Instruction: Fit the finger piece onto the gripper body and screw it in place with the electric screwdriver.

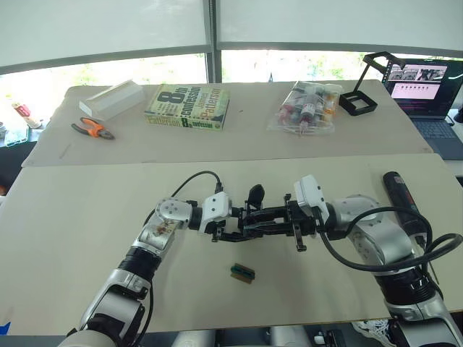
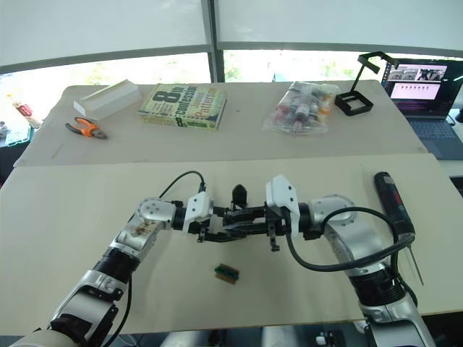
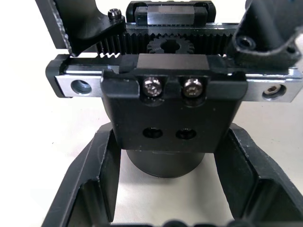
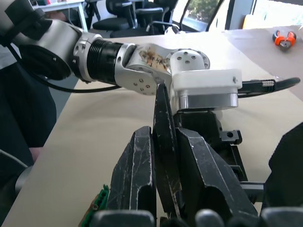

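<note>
Item: gripper body (image 3: 168, 111), cradled between the left gripper's (image 1: 226, 230) spread fingers to steady it, met head-on by the right gripper (image 4: 163, 175) clamped on the finger piece (image 4: 163, 142) for fitting; electric screwdriver (image 1: 402, 196) lay unused beyond the right arm.

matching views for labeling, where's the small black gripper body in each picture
left eye: gripper body at centre, between the arms' tips
right eye: just left of centre
left wrist: between the fingers, screws facing camera
right wrist: behind the right gripper
shared landmark: left gripper holding it
</note>
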